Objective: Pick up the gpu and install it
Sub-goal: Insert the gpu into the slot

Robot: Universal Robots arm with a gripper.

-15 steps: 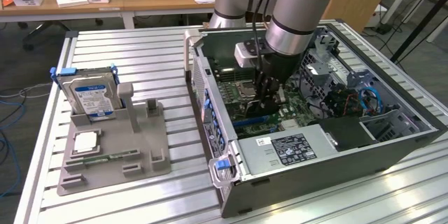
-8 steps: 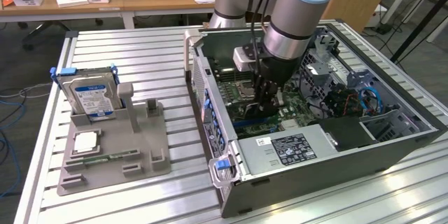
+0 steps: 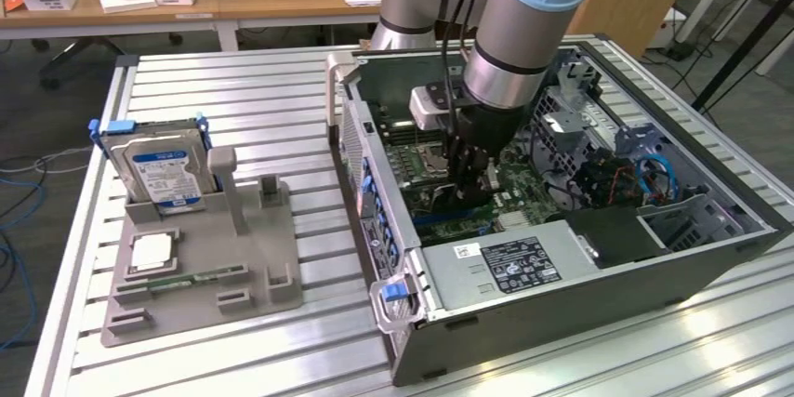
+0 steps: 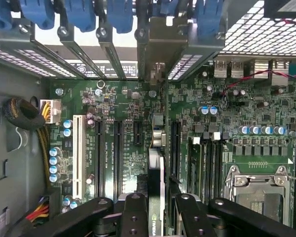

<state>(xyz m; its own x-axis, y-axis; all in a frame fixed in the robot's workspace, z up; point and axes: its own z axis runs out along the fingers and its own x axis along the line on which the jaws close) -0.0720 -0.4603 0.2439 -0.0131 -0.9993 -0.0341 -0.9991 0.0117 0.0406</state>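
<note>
Gripper [image 3: 475, 191] reaches down inside the open computer case [image 3: 694, 258], fingers [image 4: 134, 215] clamped on the gpu [image 4: 156, 182], held edge-on and upright over the motherboard [image 4: 227, 113]. Card's lower edge sits among the long expansion slots [image 4: 116, 153]. Slot brackets [image 4: 108, 54] stand just ahead of the gripper. Case walls leave little room around the arm. Hard drive [image 3: 159, 169] stands well apart on the grey fixture [image 3: 248, 267].

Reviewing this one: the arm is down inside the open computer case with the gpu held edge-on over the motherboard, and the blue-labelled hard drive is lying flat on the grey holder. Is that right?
Not quite. In the exterior view the hard drive stands upright in the grey holder, not flat. The rest holds: the gripper is down inside the computer case, and the wrist view shows the gpu edge-on between the jaws over the motherboard.
</note>
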